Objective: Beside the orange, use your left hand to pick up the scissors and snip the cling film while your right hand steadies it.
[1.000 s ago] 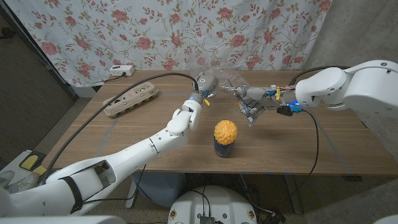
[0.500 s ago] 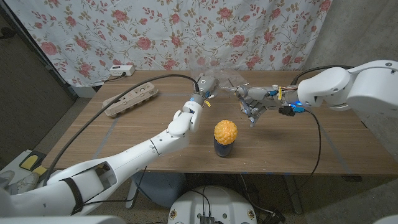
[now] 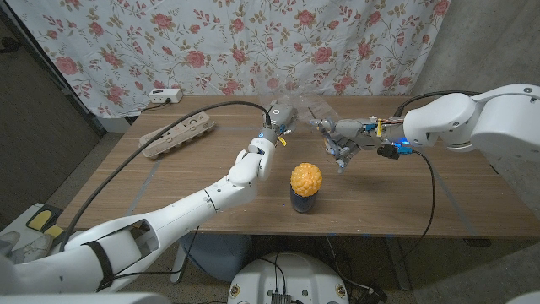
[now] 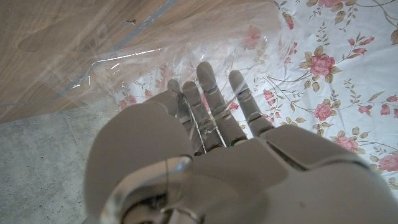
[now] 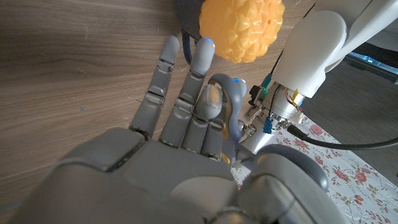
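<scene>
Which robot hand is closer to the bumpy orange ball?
The right hand. It hangs just behind the orange, to its right, while the left hand sits farther off on the other side.

We found the left hand (image 3: 279, 116) and right hand (image 3: 339, 135) raised near each other over the far middle of the table (image 3: 169, 181), the cling film (image 3: 308, 108) between them. The orange (image 3: 305, 179) sat atop a cup (image 3: 303, 201), nearer than both hands. An egg carton (image 3: 178, 133) lay well left of the left hand.
</scene>
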Tool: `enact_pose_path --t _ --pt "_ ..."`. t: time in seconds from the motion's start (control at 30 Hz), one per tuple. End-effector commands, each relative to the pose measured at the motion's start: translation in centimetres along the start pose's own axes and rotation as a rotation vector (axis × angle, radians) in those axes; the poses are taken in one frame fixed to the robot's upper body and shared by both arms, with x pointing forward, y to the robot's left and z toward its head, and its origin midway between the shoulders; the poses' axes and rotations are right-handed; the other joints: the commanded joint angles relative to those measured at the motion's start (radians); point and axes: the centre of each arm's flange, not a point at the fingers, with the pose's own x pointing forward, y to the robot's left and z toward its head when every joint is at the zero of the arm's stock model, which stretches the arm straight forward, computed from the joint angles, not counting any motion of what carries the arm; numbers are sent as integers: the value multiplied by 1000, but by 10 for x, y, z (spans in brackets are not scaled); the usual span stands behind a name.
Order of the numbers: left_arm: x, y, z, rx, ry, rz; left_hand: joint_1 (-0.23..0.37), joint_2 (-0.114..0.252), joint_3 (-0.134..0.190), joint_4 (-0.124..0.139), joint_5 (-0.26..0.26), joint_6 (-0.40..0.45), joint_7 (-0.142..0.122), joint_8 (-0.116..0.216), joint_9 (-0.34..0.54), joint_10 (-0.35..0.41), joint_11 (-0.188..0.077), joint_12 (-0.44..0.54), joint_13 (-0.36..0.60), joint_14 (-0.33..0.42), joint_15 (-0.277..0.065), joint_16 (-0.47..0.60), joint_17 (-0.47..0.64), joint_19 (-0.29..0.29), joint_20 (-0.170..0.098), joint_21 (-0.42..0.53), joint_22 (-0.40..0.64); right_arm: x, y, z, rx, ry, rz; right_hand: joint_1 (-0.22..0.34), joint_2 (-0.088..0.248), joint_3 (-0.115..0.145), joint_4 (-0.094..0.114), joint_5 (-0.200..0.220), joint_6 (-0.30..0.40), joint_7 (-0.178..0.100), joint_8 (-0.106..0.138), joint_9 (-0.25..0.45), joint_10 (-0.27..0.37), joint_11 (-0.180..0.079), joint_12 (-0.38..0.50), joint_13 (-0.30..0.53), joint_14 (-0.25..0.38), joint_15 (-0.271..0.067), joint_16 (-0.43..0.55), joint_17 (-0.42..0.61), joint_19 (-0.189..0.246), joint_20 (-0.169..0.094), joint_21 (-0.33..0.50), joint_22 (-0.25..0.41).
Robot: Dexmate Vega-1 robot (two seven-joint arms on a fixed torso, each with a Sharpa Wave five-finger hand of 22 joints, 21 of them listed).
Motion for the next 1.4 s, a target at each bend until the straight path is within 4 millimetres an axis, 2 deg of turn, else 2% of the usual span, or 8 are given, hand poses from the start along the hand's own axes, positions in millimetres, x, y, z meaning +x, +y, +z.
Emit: enact_pose_path --t 0.03,0.2,0.23,0.47,0.77,0.97,1.1,1.4 --pt "2 -2 1 3 -9 -1 -9 -1 7 -2 4 5 -3 0 1 7 3 4 5 -9 -2 6 1 -10 1 9 3 1 -2 -3 12 -6 -12 18 12 -127 127 -4 50 42 139 4 13 1 0 -1 3 -6 0 1 11 -2 -2 3" --pt "4 -2 2 -2 -13 0 -11 -2 8 -2 4 3 -2 -2 2 8 3 1 0 -12 -3 12 4 -11 0 12 3 2 -4 -5 15 -9 -19 55 69 -96 122 -6 58 43 142 3 17 -2 3 1 3 -6 0 1 11 -3 -1 4" --pt "5 -3 2 -2 -13 -1 -11 -2 9 -3 4 4 -3 -3 0 6 0 4 6 -10 -2 9 -3 -10 1 13 3 2 -4 -5 16 -9 -19 105 110 -63 105 -11 67 43 140 -6 23 -4 -3 -10 3 -7 0 -2 10 -6 0 4" --pt "8 -5 5 -1 -18 -9 -12 -2 10 -4 4 4 -3 -2 2 7 3 2 3 -12 -2 15 1 -10 0 14 2 1 -7 -6 10 -7 -24 267 165 48 48 -46 64 32 156 15 24 -10 7 7 4 -14 3 0 0 -16 2 5" --pt "12 -6 8 1 -24 -8 -15 -2 11 -4 4 4 -2 -4 2 6 2 1 3 -12 -2 16 -6 -13 1 15 2 -1 -11 -5 -11 -4 -40 484 175 278 -32 -125 72 7 157 27 7 -33 22 32 -5 -42 -5 26 -41 -48 15 13" --pt "13 -4 8 -1 -25 -1 -16 -2 13 -4 4 5 -4 -5 1 6 3 1 3 -18 -2 20 -2 -13 0 16 1 -5 -11 -4 -30 1 -57 599 174 484 -61 -146 57 -26 150 46 -9 -59 33 37 -13 -60 -27 62 -83 -82 43 24" --pt "13 -3 6 -1 -23 -1 -17 -2 14 -4 3 5 -3 -5 1 6 2 1 3 -16 -1 21 -5 -13 1 17 1 -7 -12 -3 -33 -1 -70 623 171 542 -67 -151 52 -28 160 70 -12 -72 35 28 -14 -60 -33 81 -93 -95 56 25" --pt "9 -4 0 4 -13 -6 -20 -2 16 -5 3 5 -4 -7 0 5 4 0 1 -20 -3 26 -5 -15 1 18 1 -5 -14 -3 -40 4 -72 634 168 581 -70 -156 50 -32 168 86 -15 -77 55 50 -13 -61 -38 93 -99 -103 68 26"
